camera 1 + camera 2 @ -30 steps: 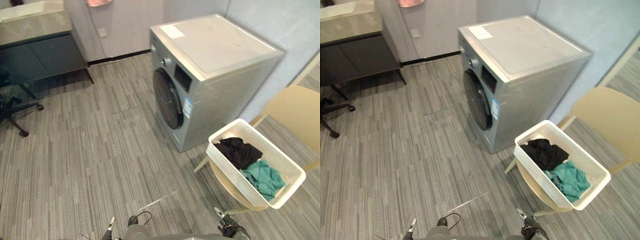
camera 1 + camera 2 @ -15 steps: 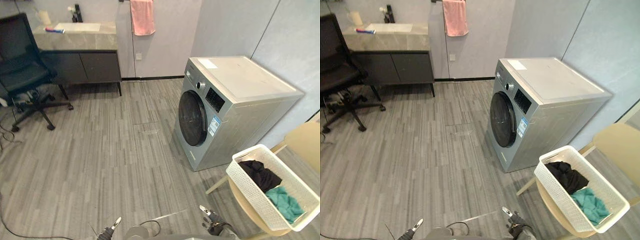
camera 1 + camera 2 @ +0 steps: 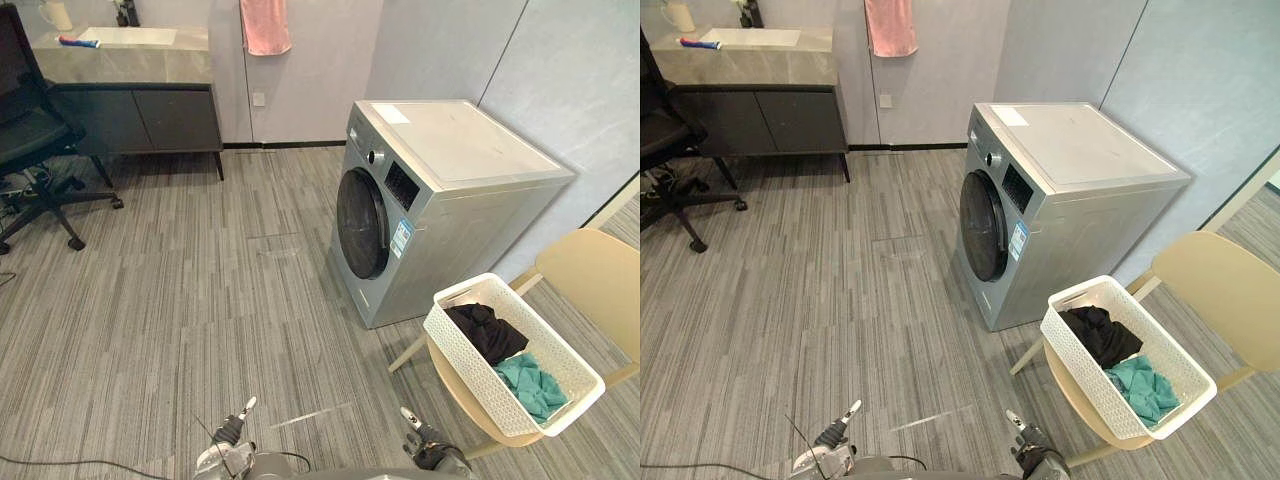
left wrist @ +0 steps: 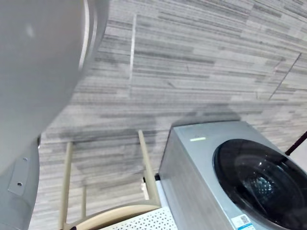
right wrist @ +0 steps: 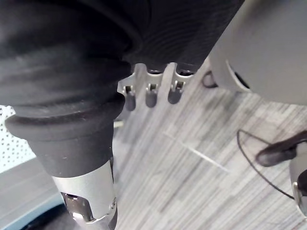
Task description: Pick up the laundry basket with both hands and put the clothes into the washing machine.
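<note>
Laundry basket [image 3: 468,366] on chair [image 3: 590,280] | right hand [image 3: 430,455] | fingers [image 5: 150,96] relaxed, empty

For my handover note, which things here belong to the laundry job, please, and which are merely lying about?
Job: white perforated plastic laundry basket, black garment and teal garment inside it, silver-grey front-loading washing machine.
Lying about: beige chair under the basket, black office chair, pink hanging towel, dark stone-topped cabinet.
</note>
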